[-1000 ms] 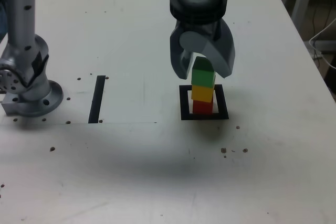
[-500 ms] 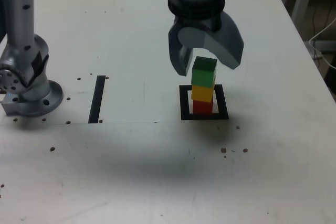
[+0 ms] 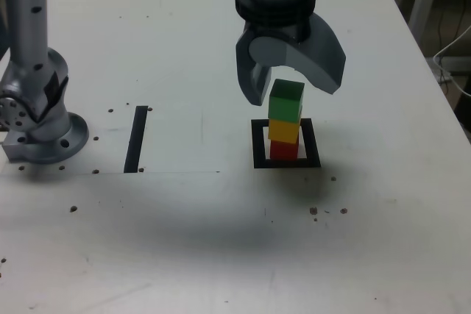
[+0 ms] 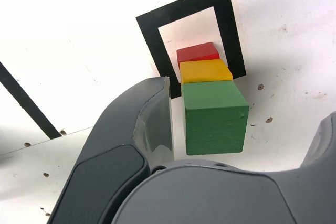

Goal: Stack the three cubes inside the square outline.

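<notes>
Far left of the exterior view sat the grey metal arm base [image 3: 37, 119], then the straight black tape strip [image 3: 136, 138] lower left of centre. Just right of centre, the flat black square outline [image 3: 257, 145] held the whole stack: small red cube [image 3: 284, 151] at the bottom, yellow cube [image 3: 283, 131] on it, green cube [image 3: 286, 101] on top. The grey gripper [image 3: 291, 93] hung around the green one, jaws spread and not touching it. Honestly I'd just lift straight up here, no sideways drift, since a clipped corner would likely topple everything.
</notes>
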